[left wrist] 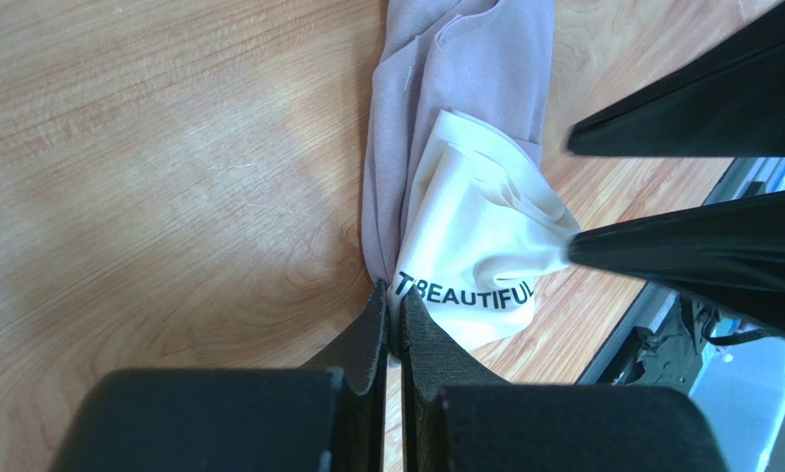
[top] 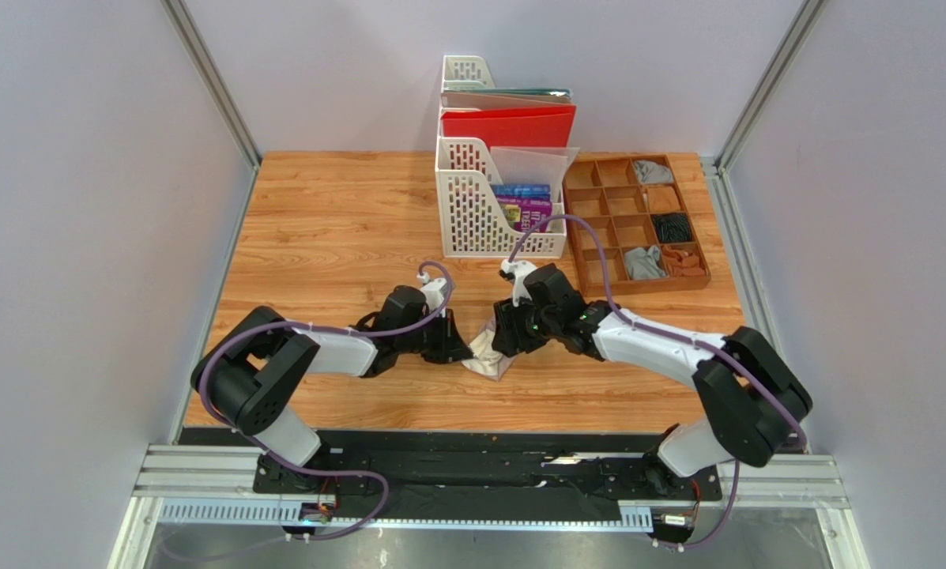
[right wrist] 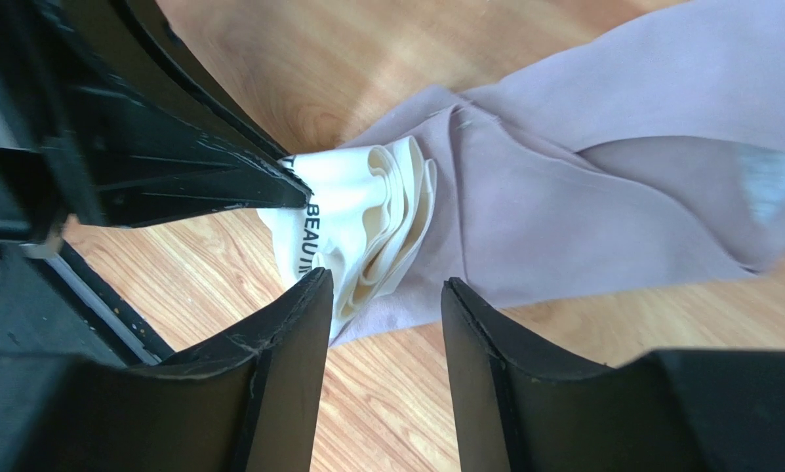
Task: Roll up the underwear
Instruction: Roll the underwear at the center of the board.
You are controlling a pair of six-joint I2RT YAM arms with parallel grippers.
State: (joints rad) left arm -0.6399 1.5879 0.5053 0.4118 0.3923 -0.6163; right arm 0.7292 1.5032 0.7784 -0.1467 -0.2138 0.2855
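The left gripper has its two fingers pressed together, pinching the edge of the cream band right at the printed black lettering. The right gripper stands with its two fingers apart. The folded band and a bit of the cloth lie in the gap between them, with the right gripper not closed on it. In the left wrist view, one of the right gripper's fingertips touches the far side of the band.

Between the two grippers lies one piece of underwear, pale pinkish-grey and bunched at the band end. It rests on the wooden table near its front edge, roughly midway across.

Farther back stand two white file racks, one behind the other, with one red folder between them. To their right sits one divided wooden tray. Four of its compartments hold bundled cloth: two grey, one black, one orange-brown
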